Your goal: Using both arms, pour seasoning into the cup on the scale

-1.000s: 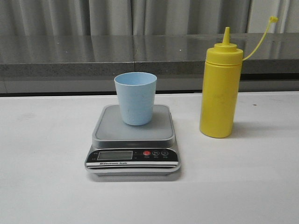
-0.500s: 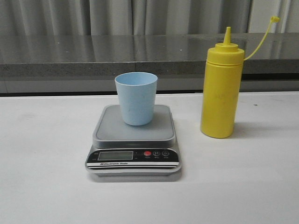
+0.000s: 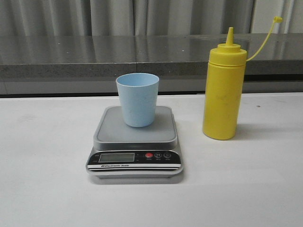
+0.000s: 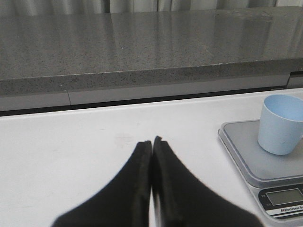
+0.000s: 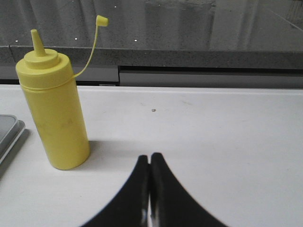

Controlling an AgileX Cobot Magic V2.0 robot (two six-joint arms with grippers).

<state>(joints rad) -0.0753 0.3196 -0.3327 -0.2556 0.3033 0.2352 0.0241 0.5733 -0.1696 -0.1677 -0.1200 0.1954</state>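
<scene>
both the left gripper [image 4: 152, 142] and right gripper [image 5: 150, 157] are closed tight, empty, high over the table [image 3: 42, 189]. cup [image 3: 138, 99] stands on the scale [image 3: 135, 142]; bottle [image 3: 223, 90] upright beside it.

Lab bench: white table [image 3: 42, 189], grey counter [image 3: 94, 52]

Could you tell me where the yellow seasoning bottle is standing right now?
In the front view, the seasoning bottle stands upright on the white table, right of the scale carrying the cup, apart from it.

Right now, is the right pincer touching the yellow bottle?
Apart. The right wrist view shows bare table between the shut right pincer and the yellow bottle.
</scene>
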